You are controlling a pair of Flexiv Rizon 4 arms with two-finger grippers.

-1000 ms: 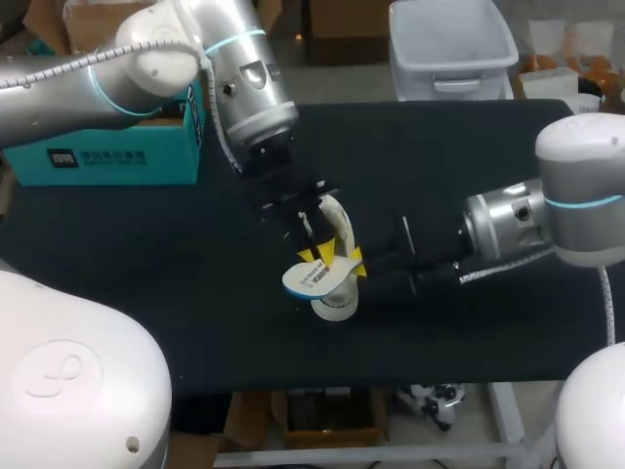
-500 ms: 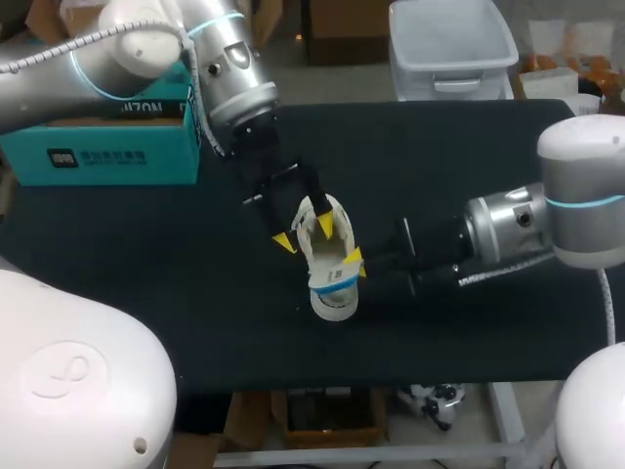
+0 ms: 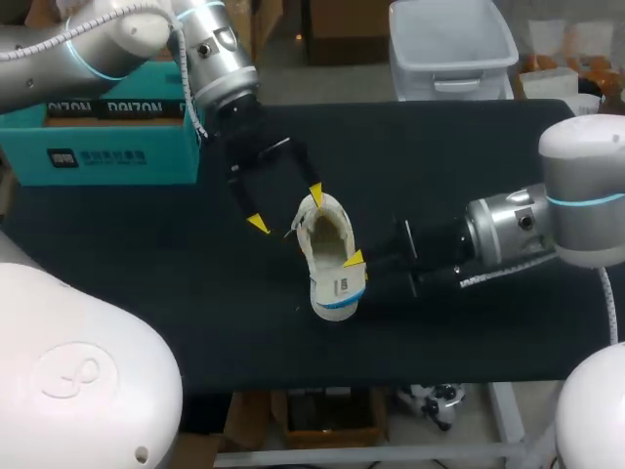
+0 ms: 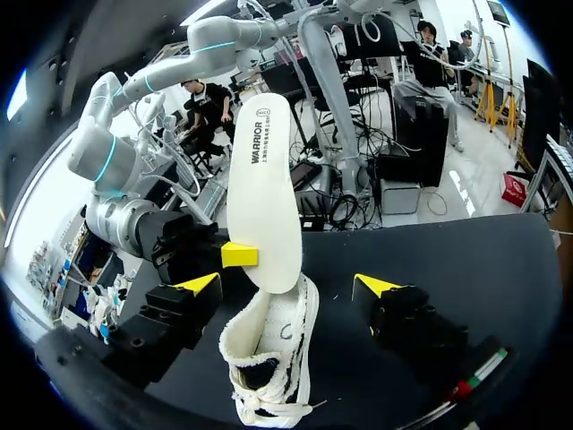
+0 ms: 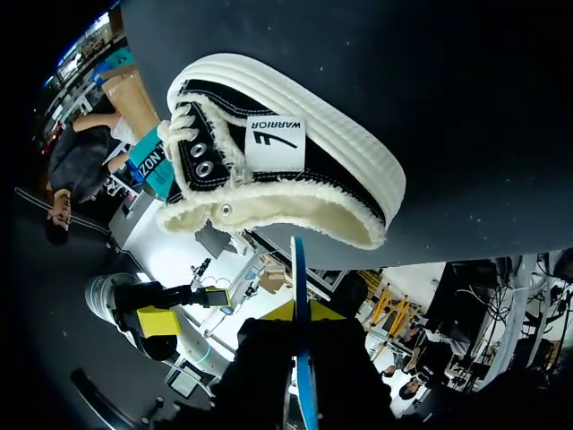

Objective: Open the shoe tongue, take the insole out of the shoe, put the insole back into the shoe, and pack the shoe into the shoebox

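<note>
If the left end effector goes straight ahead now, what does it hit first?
Most likely the shoe, just ahead of the left end effector, though depth is unclear.

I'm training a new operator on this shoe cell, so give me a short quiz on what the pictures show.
1. True or false: the left tool is shut on the shoe.
2. What holds the insole? A) left tool B) right tool C) nothing
3. Fill in: the shoe sits ___ the shoebox.
Key: 1 false; 2 B; 3 outside.
</note>
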